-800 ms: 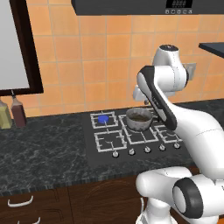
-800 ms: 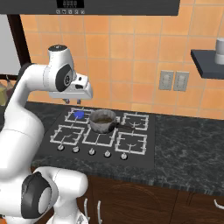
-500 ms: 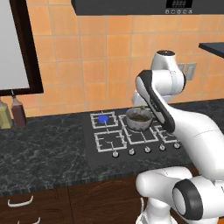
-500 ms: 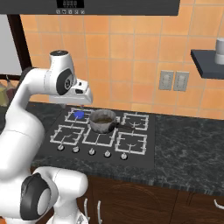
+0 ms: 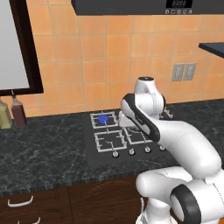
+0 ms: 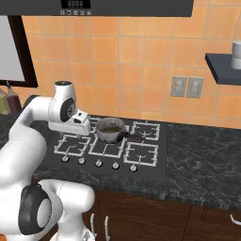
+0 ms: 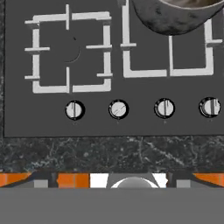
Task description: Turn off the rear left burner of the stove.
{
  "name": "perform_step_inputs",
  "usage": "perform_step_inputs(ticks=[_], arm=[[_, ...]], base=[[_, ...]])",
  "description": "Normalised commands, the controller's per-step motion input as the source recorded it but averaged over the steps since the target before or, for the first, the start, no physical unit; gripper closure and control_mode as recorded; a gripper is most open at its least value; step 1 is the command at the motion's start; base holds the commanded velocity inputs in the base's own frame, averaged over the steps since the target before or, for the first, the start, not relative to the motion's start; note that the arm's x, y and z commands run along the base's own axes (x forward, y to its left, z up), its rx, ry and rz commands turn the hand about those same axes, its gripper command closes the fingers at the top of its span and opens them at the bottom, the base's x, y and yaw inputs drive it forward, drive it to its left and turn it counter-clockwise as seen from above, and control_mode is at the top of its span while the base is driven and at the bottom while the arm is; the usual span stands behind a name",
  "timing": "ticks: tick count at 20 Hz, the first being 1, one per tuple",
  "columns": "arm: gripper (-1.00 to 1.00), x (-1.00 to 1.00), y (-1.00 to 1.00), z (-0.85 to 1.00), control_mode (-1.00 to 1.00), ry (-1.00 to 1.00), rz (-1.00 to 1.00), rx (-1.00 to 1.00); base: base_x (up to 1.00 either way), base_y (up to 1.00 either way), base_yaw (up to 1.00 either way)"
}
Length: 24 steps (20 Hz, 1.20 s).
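Four small round silver knobs [image 7: 118,109] line the hand view's middle on the flat black stove [image 5: 98,151], the blue-lit rear left burner [image 5: 103,118] glows centre-left in the left base view, jaws' state unreadable.

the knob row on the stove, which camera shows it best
The hand view: it looks straight down on the stove and shows four knobs large, their slot marks readable, the second turned off-line from the others. The right base view shows all five knobs small, the left base view four, the rest behind the arm.
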Motion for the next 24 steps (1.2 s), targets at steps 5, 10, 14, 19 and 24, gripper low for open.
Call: perform_step_inputs(ticks=[5,10,14,19,24], arm=[[-1.0,0.23,0.24,-0.84,-1.0,0.01,-0.15,0.19],[-1.0,0.37,0.05,-0.7,-1.0,0.0,-0.11,0.04],[-1.0,0.45,0.0,-0.59,-1.0,0.0,-0.1,-0.09],[-1.0,0.17,-0.02,-0.41,-1.0,0.1,-0.05,-0.01],[-1.0,0.01,-0.12,-0.37,-1.0,0.14,-0.04,0.0]], base=[[0.0,0.0,0.0],[0.0,0.0,0.0],[0.0,0.0,0.0],[0.0,0.0,0.0],[0.0,0.0,0.0]])
